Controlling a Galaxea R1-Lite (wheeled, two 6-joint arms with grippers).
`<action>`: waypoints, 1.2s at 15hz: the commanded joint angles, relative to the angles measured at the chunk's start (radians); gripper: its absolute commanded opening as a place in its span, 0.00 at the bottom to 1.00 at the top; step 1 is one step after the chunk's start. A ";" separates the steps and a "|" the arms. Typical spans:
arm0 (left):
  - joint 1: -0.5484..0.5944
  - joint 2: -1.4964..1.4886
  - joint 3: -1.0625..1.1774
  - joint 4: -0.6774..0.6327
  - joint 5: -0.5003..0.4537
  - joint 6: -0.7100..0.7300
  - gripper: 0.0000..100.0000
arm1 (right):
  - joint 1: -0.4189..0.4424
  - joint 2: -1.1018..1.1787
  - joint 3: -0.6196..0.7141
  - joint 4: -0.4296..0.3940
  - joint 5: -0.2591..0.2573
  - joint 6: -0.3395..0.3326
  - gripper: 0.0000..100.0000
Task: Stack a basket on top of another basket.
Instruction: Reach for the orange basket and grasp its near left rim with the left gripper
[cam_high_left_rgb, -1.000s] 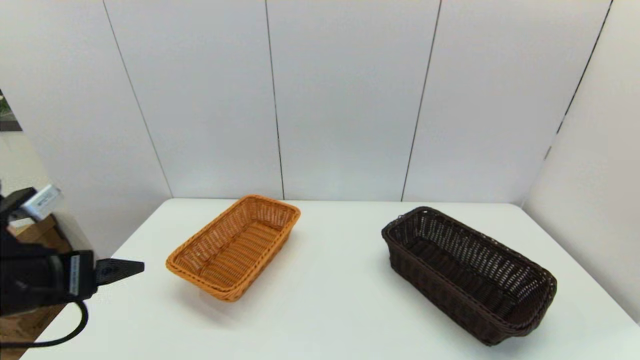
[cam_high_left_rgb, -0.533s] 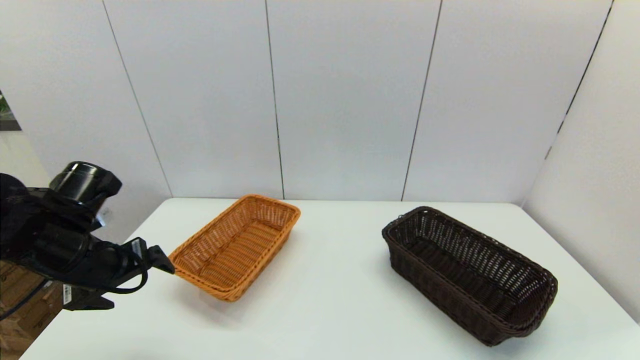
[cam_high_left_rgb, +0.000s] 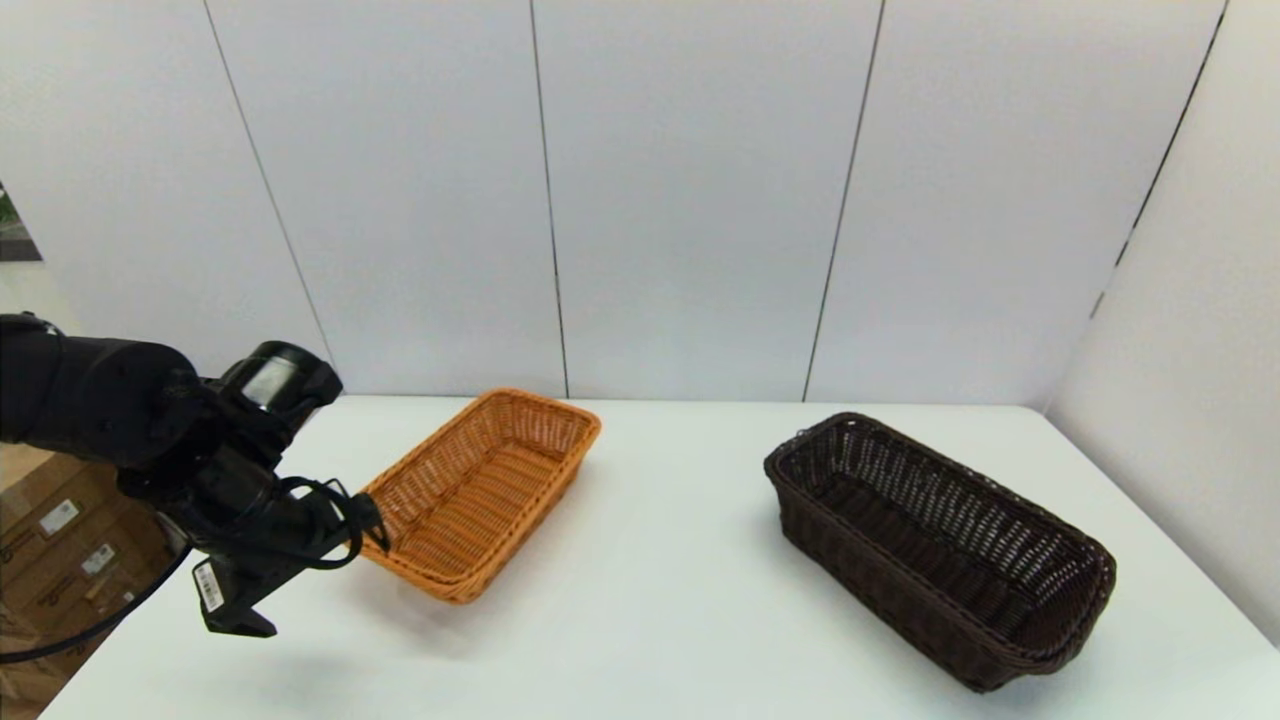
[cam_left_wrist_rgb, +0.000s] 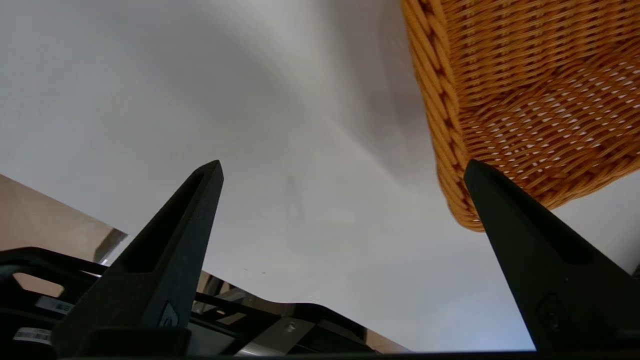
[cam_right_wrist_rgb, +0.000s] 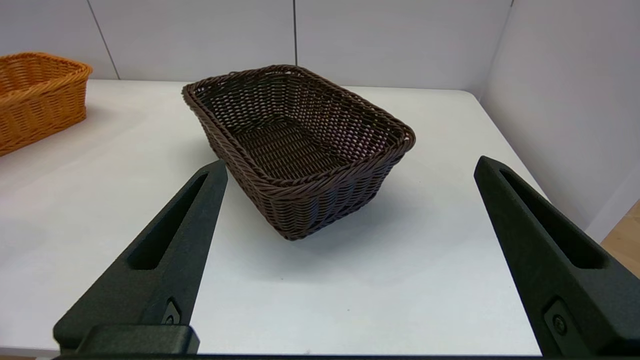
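Note:
The orange-tan wicker basket (cam_high_left_rgb: 478, 484) lies empty on the white table (cam_high_left_rgb: 660, 610), left of centre. My left gripper (cam_high_left_rgb: 310, 575) hovers open at its near left corner. In the left wrist view one finger (cam_left_wrist_rgb: 505, 210) sits over the rim at that corner of the orange basket (cam_left_wrist_rgb: 525, 100), while the left gripper (cam_left_wrist_rgb: 342, 167) spans bare table beside it. The dark brown wicker basket (cam_high_left_rgb: 870, 580) stands empty at the right. The right wrist view shows my right gripper (cam_right_wrist_rgb: 350, 165) open and short of the dark basket (cam_right_wrist_rgb: 300, 185), with the orange basket (cam_right_wrist_rgb: 35, 95) far off.
White wall panels close the back and right of the table. The table's left edge runs just beside my left arm, with cardboard boxes (cam_high_left_rgb: 60, 560) on the floor beyond it. Open tabletop separates the two baskets.
My left arm has swung in from the table's left edge, descended and turned its wrist, ending at the orange basket's near left corner. Both baskets have stayed in place.

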 joint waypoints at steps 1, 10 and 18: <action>-0.021 0.024 -0.064 0.006 0.000 -0.040 1.00 | 0.000 0.001 0.000 0.000 0.000 0.000 1.00; -0.048 0.194 -0.133 -0.081 0.011 -0.183 1.00 | 0.000 0.001 0.002 0.000 0.000 0.000 1.00; -0.058 0.305 -0.185 -0.093 0.049 -0.183 1.00 | 0.000 0.001 0.000 0.000 0.000 0.000 1.00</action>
